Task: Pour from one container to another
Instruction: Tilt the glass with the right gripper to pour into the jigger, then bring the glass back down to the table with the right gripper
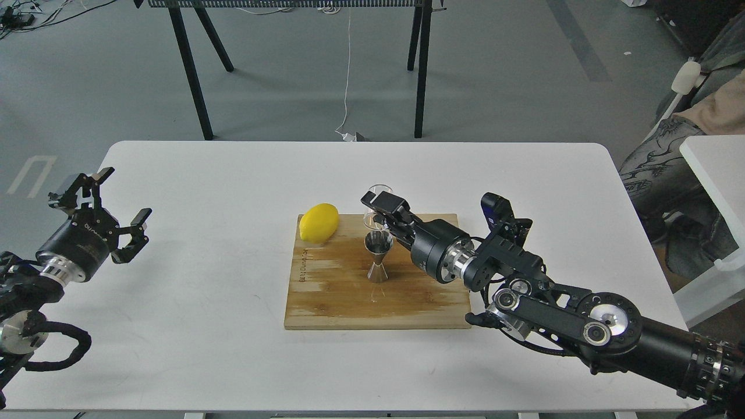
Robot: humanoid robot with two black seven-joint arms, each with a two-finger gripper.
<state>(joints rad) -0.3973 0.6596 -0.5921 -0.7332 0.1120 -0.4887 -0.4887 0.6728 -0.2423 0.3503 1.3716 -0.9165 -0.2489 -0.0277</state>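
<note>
The shiny steel jigger (378, 256) stands upright on the wooden cutting board (332, 297), near its middle. Just behind and above the jigger is the small clear glass cup (375, 208), held off the board by my right gripper (382, 212), which is shut on it. The cup looks nearly upright, its rim at the top. My right arm reaches in from the lower right. My left gripper (113, 212) hovers open at the far left edge of the table, far from both containers.
A yellow lemon (319, 222) lies on the board's back left corner. The board sits mid-table on the white table (204, 302). A second white table edge (713, 174) and a seated person are at the right.
</note>
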